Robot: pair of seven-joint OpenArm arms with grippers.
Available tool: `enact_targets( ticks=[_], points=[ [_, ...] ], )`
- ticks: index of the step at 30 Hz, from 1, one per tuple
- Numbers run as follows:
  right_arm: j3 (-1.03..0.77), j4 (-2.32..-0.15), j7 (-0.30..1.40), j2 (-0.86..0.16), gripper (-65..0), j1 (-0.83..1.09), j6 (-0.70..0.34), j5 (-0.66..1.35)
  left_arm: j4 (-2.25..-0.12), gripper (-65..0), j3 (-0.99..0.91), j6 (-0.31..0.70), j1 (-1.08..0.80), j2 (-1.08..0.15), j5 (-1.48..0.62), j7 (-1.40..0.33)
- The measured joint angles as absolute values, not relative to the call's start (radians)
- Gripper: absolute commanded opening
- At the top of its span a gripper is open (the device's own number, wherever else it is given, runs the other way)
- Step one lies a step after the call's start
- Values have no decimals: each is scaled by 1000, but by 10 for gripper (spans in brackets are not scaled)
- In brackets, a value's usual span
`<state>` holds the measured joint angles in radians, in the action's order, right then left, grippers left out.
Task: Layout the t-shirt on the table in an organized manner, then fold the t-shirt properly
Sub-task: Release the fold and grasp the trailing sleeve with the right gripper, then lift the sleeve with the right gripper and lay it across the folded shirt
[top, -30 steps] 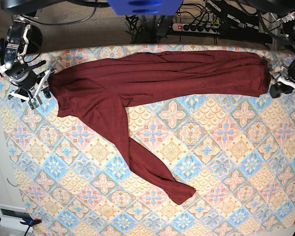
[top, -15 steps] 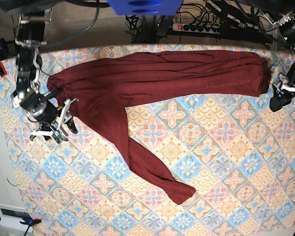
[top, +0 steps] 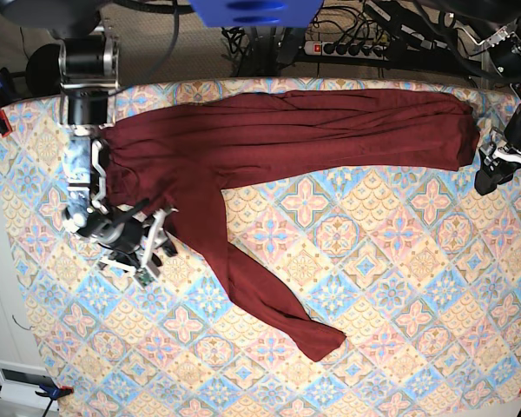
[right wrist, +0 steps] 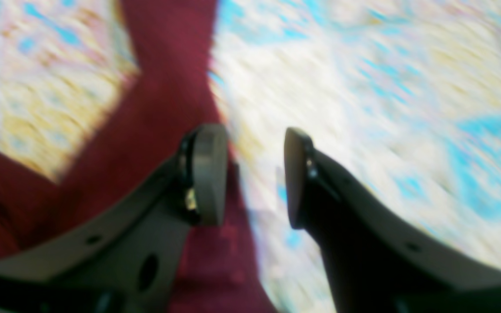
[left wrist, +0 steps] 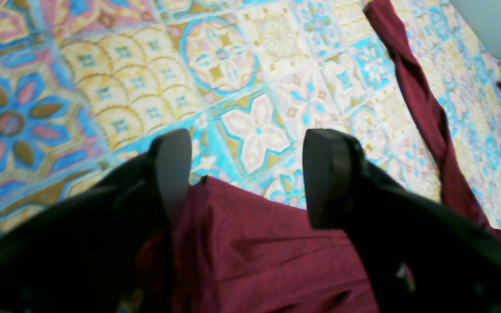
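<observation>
Maroon t-shirt (top: 269, 139) spread along the top of the tiled table (top: 399, 287), no print or label readable — left gripper (left wrist: 246, 178) and right gripper (right wrist: 252, 174) both gaping, empty.

Your right wrist view was streaked with motion blur; the base view was evenly bright, sharp, soft-shadowed.

The shirt (top: 286, 130) is soft, matt, creased cloth; the counter (top: 399, 287) wears smooth printed fabric; the jaws look matt black plastic.
</observation>
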<state>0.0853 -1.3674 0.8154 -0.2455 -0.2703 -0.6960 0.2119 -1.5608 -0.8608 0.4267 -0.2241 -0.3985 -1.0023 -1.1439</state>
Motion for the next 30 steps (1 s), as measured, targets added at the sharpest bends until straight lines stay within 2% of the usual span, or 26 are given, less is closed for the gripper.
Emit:
enact_targets(
  ticks=[8, 14, 21, 30],
  points=[
    [85, -1178, 784, -211, -436, -298, -691, 198, -1561, -262, -861, 426, -221, -399, -1002, -1142],
    [93, -1097, 744, -127, -436, -405, -699, 222, -1561, -262, -861, 426, -222, -399, -1002, -1141],
    [85, -1045, 733, -154, -436, -393, -688, 207, -1561, -262, -861, 426, -221, -399, -1003, -1141],
    [89, -906, 655, -86, -436, -495, -699, 224, -1561, -262, -861, 425, -223, -399, -1002, -1141]
  ],
)
